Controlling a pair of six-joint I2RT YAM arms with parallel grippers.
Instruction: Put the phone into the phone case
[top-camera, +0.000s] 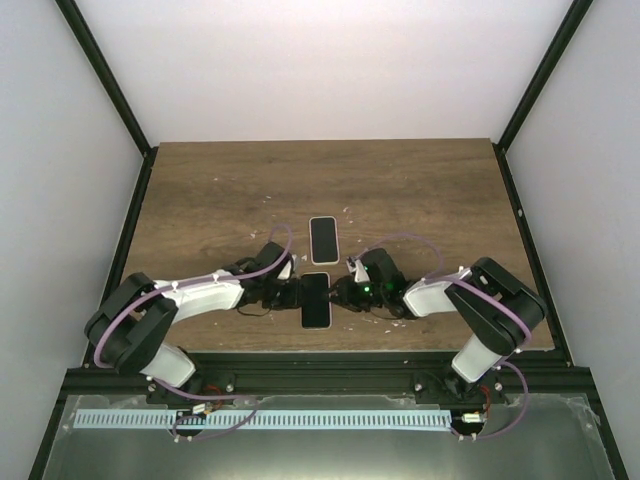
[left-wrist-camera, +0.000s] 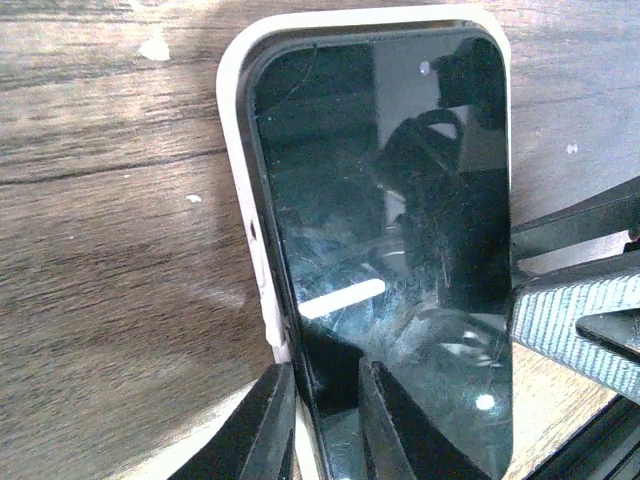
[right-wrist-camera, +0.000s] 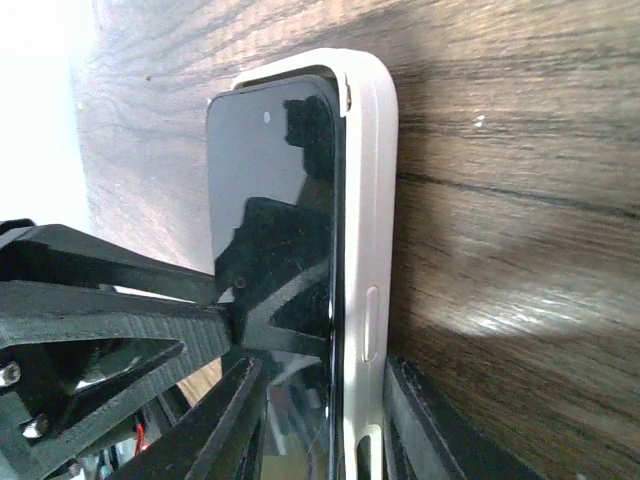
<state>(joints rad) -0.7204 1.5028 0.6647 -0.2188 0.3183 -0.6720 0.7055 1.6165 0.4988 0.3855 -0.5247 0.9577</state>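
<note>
The phone (left-wrist-camera: 380, 250), glossy black with a smudged, scratched screen, lies face up inside the cream phone case (left-wrist-camera: 235, 150), whose rim wraps its far end and long sides. The pair lies flat on the bench (top-camera: 420, 190), near the middle of the near edge, its long axis pointing toward the far edge.
</note>
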